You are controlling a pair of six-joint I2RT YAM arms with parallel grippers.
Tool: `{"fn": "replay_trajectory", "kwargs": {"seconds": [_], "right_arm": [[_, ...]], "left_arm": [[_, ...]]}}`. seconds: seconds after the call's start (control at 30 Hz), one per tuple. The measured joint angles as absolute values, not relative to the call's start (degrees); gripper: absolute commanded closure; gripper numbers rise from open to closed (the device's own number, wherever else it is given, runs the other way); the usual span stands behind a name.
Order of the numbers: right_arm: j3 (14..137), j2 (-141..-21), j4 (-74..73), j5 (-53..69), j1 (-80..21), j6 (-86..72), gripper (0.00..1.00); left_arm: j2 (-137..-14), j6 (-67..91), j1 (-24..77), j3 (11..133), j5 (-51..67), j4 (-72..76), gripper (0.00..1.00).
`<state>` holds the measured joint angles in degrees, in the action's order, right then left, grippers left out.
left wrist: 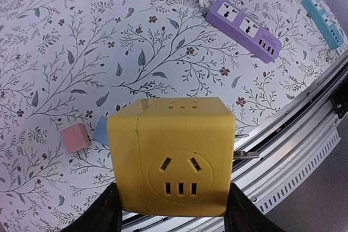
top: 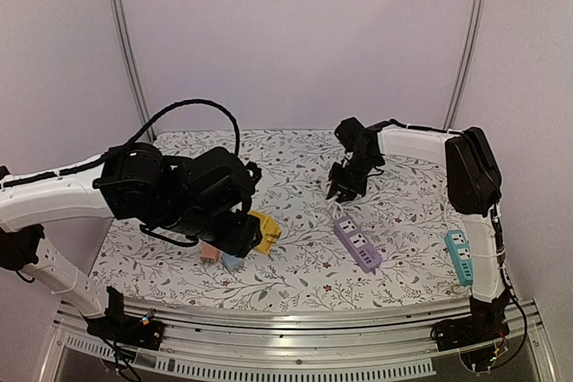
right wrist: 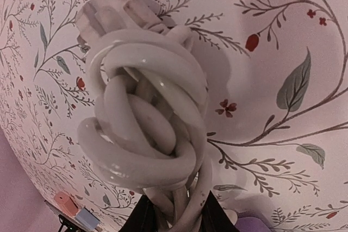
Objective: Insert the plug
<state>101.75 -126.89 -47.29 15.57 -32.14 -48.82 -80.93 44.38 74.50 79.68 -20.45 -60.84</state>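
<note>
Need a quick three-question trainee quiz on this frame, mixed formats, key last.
1. True or false: the left end effector holds the purple power strip.
2. The right end effector is shut on: A) coiled white cable B) teal power strip C) pink block.
3. How many power strips lie on the table?
Key: 1 false, yellow cube socket; 2 A; 3 two: purple power strip, teal power strip.
</note>
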Motion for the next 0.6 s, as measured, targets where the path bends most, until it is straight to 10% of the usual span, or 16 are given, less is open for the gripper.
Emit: {"fn": "replay_trajectory", "kwargs": {"seconds": [0.33,0.6], "right_arm": [[111.44,-131.61,-48.71,17.10,-30.44,-63.13,0.66],[111.24,-131.63,-47.46,20.73,-28.77,-64.49,0.27]], "left_arm": [[-79.90,44.66,74.50,79.68,-20.67,-61.39,0.72],[-79.35,44.62,74.50,79.68,-21.78,-61.63,0.71]]}}
